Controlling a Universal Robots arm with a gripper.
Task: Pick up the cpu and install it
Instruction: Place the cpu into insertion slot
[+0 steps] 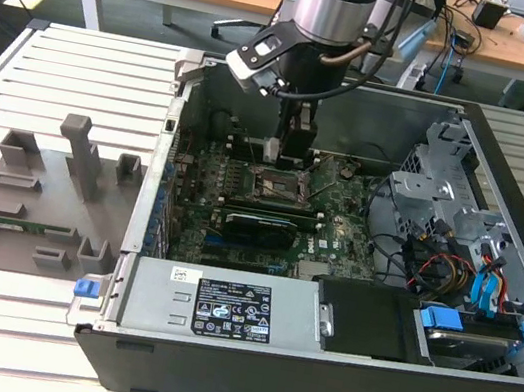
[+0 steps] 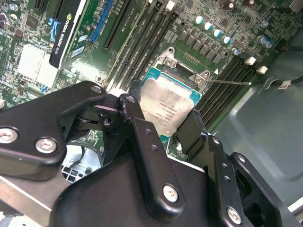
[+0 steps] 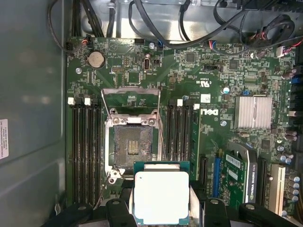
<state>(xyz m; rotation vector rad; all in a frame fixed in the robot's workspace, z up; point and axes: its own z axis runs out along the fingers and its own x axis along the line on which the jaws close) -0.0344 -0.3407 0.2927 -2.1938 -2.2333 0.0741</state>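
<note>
Cpu (image 3: 162, 189), metal plate up, pinched at two opposite edges by the gripper (image 3: 163, 209), fingers (image 3: 118, 210) closed tight on it. Hangs level above the motherboard (image 3: 175, 71) inside the open computer case (image 1: 331, 383), not seated yet. Overlaps just one edge of the socket (image 3: 131, 144) in the first wrist view, so sits beside it rather than squarely over it. Offset running along the board, toward the raised load frame (image 3: 130, 97). Socket open and bare, memory slots (image 3: 85, 146) flanking on both sides. Edges square to the socket's.

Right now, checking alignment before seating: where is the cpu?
In both wrist views the cpu sits clamped between the fingers, above the motherboard near the empty socket, not seated.
</note>
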